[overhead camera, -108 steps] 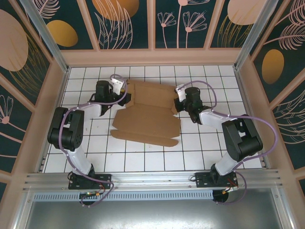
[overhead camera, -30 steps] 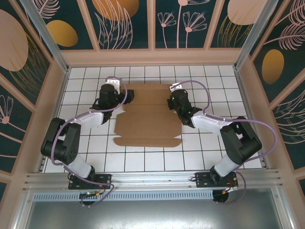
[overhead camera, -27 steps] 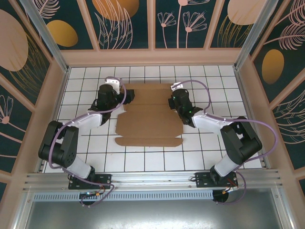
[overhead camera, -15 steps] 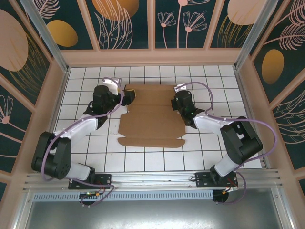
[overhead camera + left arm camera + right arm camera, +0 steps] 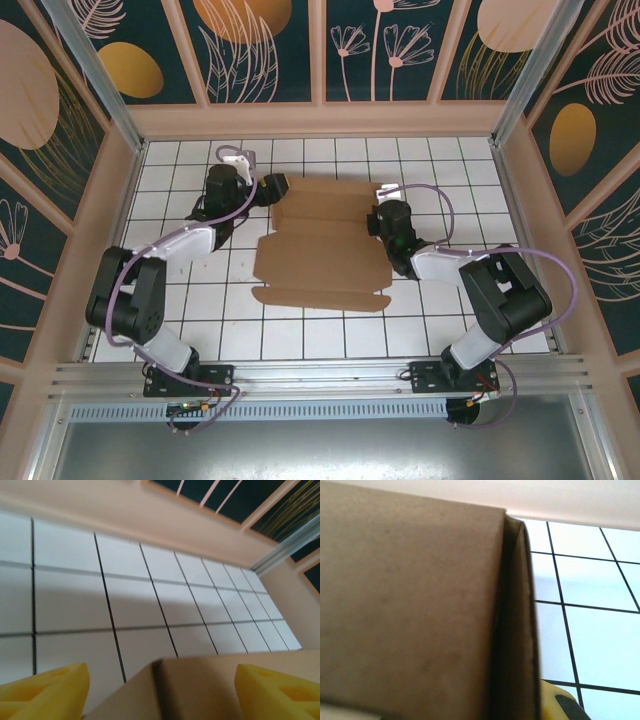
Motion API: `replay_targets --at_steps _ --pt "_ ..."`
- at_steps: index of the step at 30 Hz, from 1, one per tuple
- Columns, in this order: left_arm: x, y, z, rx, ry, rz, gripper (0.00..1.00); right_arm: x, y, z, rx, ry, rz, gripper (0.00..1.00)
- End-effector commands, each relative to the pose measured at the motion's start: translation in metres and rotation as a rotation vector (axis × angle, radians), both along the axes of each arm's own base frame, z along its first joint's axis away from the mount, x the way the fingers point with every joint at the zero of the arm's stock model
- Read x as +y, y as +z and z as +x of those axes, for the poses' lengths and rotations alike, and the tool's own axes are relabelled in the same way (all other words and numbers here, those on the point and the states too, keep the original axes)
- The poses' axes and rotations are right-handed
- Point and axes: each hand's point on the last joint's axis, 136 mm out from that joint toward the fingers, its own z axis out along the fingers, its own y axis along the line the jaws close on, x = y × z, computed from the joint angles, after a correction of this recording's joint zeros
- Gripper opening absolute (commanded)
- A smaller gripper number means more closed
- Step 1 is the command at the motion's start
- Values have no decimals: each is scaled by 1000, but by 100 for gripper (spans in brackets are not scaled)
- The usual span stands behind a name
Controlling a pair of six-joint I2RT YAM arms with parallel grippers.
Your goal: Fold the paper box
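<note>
Paper box (image 5: pixel 320 250): lies on the tiled table (image 5: pixel 400 330) between the 2 grippers, its far-left corner between the left fingers and its right edge at the right ones.
Left gripper (image 5: pixel 161 687): 2 yellow fingers (image 5: pixel 45 690) spread wide with the cardboard corner in the gap; their lower parts are cut off.
Right gripper (image 5: pixel 376 216): 1 yellow finger (image 5: pixel 560 702) peeks out beside a folded edge, the other is hidden behind cardboard, so I cannot tell whether they are clamped or apart.

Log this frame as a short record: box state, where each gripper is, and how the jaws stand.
box: brown cardboard, partly folded at its far end, near flap flat on the table
left gripper: at the box's far-left corner, jaws apart, cardboard edge between them
right gripper: at the box's far-right end, cardboard close against its camera, jaws unclear
</note>
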Motion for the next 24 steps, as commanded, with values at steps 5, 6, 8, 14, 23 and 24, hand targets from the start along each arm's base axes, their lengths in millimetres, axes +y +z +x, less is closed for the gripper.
replay_targets --at_steps 5,6,8,14,23,24 --pt "-10 -18 1 82 -21 -93 59 3 0 2 -58 -27 36 0" --pt "-11 -20 0 86 -23 -101 55 2 -3 2 -50 -30 30 0" --pt "-11 -19 -1 83 -27 -109 55 2 -9 4 -30 -38 16 0" --pt "24 31 -6 -130 60 41 80 -5 -7 13 35 -72 23 0" --pt "25 2 -40 -171 -36 210 75 1 -4 19 71 -57 42 0" --pt "22 -3 -41 -165 -44 230 74 2 -4 19 75 -53 44 0"
